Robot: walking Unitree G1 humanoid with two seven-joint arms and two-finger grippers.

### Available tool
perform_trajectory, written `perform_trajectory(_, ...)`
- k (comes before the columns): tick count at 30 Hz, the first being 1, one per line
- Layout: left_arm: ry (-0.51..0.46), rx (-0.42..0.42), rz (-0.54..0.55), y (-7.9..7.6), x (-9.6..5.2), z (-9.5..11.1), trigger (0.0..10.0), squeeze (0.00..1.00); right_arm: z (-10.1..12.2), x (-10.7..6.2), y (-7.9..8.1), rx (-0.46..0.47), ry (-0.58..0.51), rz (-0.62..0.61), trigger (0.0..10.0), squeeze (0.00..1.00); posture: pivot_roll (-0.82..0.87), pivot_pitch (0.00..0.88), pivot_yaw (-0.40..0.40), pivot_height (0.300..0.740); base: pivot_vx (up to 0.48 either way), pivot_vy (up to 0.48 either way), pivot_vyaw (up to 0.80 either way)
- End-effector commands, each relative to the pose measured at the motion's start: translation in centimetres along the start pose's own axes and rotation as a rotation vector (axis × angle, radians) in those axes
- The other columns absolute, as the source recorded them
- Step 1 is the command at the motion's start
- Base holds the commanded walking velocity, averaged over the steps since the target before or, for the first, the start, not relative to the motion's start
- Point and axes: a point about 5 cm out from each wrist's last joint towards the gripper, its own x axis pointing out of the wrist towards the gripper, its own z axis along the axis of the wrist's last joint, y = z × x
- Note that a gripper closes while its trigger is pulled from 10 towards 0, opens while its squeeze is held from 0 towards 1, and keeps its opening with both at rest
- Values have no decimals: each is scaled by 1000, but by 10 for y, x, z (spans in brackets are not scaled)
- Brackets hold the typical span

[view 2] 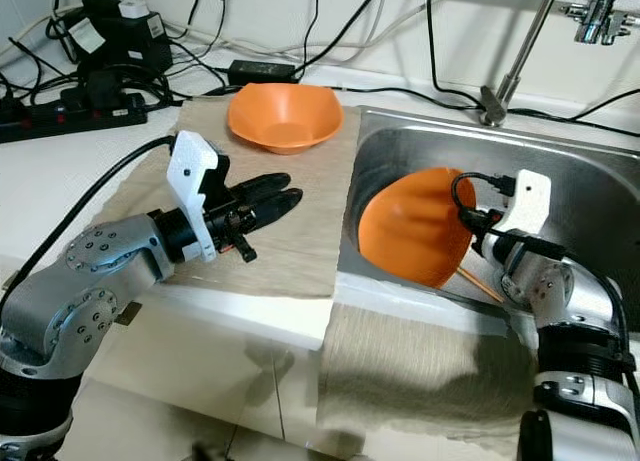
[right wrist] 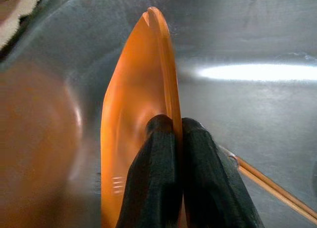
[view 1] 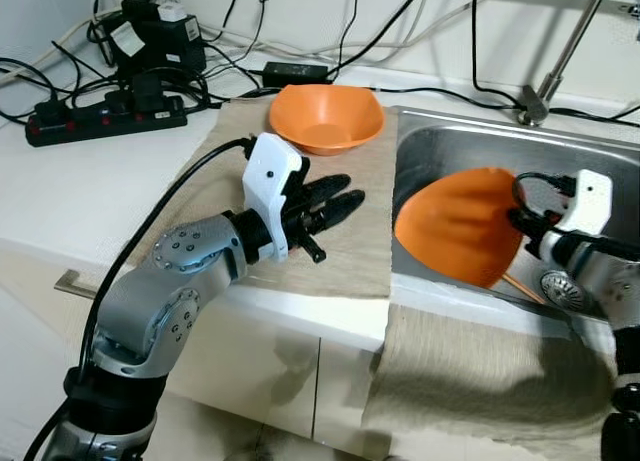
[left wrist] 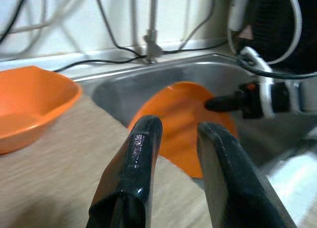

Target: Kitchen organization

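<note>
Over the steel sink (view 1: 450,146), the right gripper (right wrist: 171,134) pinches the rim of an orange bowl (view 1: 460,226), its two black fingers clamped tight on either side of the thin edge. The bowl is tipped up on its side inside the basin, its hollow facing the counter. A thin orange stick (right wrist: 270,186) lies on the sink floor beneath it. The left gripper (view 1: 335,206) hovers well above the beige cloth (view 1: 225,146) spread on the counter, fingers slightly parted and holding nothing, pointing toward the sink. A second orange bowl (view 1: 327,118) sits upright at the far end of that cloth. To the left of it, a black power strip (view 1: 105,118) and tangled cables (view 1: 330,31) crowd the white counter.
</note>
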Motion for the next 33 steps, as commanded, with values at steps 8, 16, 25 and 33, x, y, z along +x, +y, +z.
perform_trajectory(8, 14, -3, -123, -10, -7, -2, 10000, 0, -4, 4, -15, -33, 26, -62, 10000, 1000, -91, 0, -27, 740, 0, 0, 0)
perform_trajectory(16, 75, 14, -133, -8, -13, -9, 10000, 0, 5, -4, -43, -121, 27, -191, 10000, 525, -90, 0, -27, 740, 0, 0, 0)
perform_trajectory(25, 42, 35, -26, 4, -14, -5, 10000, 0, 29, -8, -38, -189, -115, -170, 10000, 0, -91, 0, -26, 740, 0, 0, 0)
perform_trajectory(33, -63, 98, 408, 45, -16, 6, 10000, 0, 44, -11, 55, -344, -447, 60, 10000, 0, -87, 0, -22, 740, 0, 0, 0)
